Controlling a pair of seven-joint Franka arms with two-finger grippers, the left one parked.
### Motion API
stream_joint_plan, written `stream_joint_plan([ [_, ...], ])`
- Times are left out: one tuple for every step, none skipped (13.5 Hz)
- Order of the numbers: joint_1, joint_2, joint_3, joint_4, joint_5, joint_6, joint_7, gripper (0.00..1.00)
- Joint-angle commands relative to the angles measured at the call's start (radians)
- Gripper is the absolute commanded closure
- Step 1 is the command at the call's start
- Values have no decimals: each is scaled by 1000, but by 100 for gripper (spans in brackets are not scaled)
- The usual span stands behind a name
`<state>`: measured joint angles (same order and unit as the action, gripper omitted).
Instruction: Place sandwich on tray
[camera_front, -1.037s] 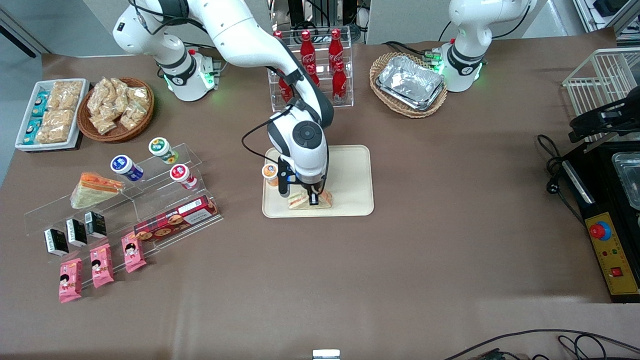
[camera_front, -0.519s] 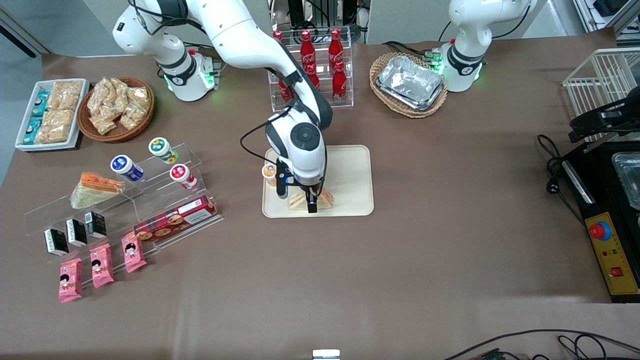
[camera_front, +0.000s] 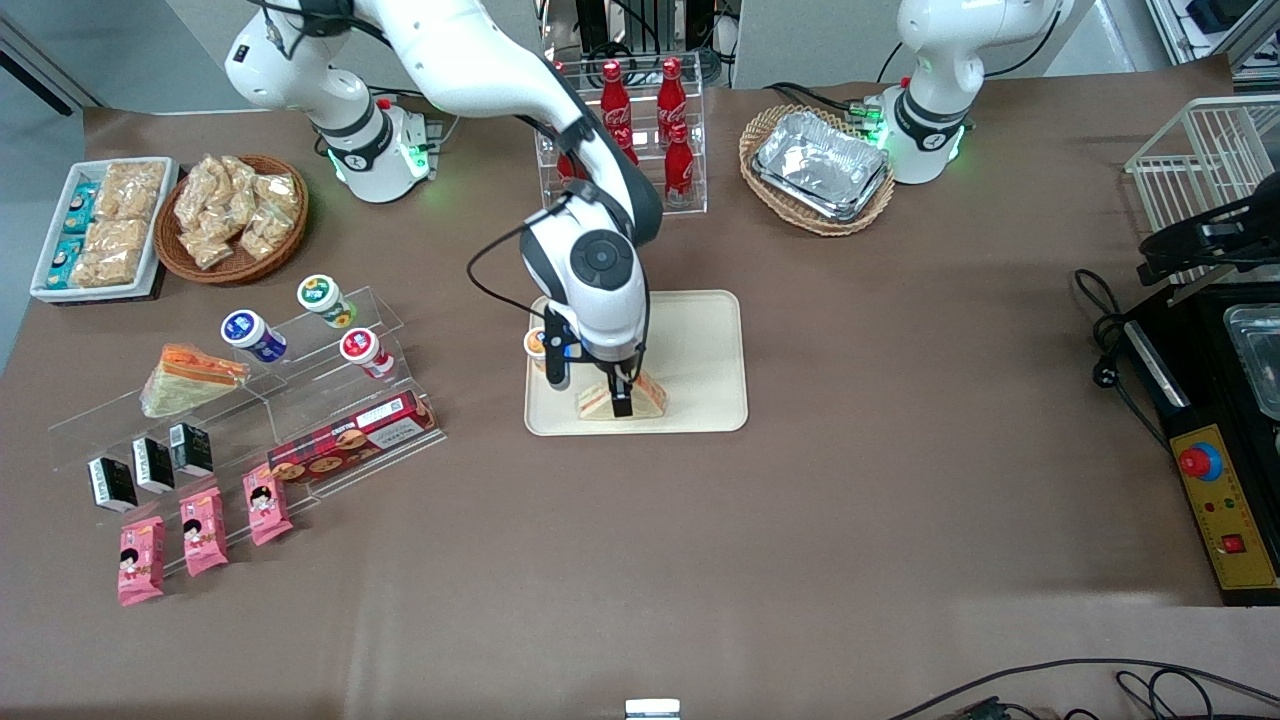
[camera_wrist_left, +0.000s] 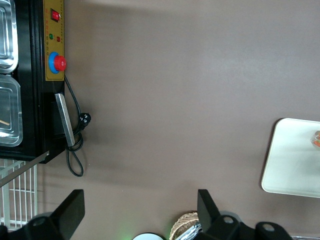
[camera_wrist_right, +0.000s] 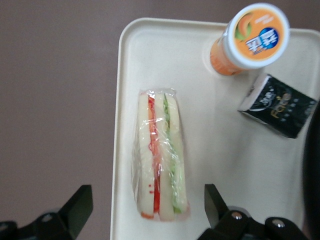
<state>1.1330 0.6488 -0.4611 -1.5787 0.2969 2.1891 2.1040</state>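
Sandwich (camera_wrist_right: 159, 156) stands upright on the tray (camera_wrist_right: 125, 75) near its front rim, gripper (camera_wrist_right: 145, 220) hovering just above with fingers spread wide, gripping nothing

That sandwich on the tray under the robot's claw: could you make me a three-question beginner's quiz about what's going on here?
1. True or false: the sandwich is on the tray.
2. Is the gripper (a) shut on the sandwich, (b) open above it, or (c) over the bottle rack?
3. Name the two other things on the tray.

Key
1. True; it is near the tray edge closest to the front camera.
2. (b); the fingers stand apart on either side of the sandwich, clear of it.
3. An orange-capped bottle and a small black carton.
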Motion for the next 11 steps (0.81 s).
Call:
stream_joint_plan([
  [-36,-142,4,-6,18,-124,-64,0],
  [-50,-181,4,-4,18,-155,-94,0],
  [-61,-217,4,0,18,-176,-149,0],
  [-77,-245,-1,15,16,-205,-198,0],
  [-102,-268,-1,32,15,-250,-247,0],
  [-131,-285,-1,58,14,-294,-299,0],
  [-162,-307,-1,83,14,-331,-359,0],
  [-191,-334,4,92,11,-362,-445,0],
  [-212,-363,4,92,8,-379,-540,0],
  [-237,-392,5,92,4,-396,-671,0],
  [-265,-415,5,91,-5,-426,-823,0],
])
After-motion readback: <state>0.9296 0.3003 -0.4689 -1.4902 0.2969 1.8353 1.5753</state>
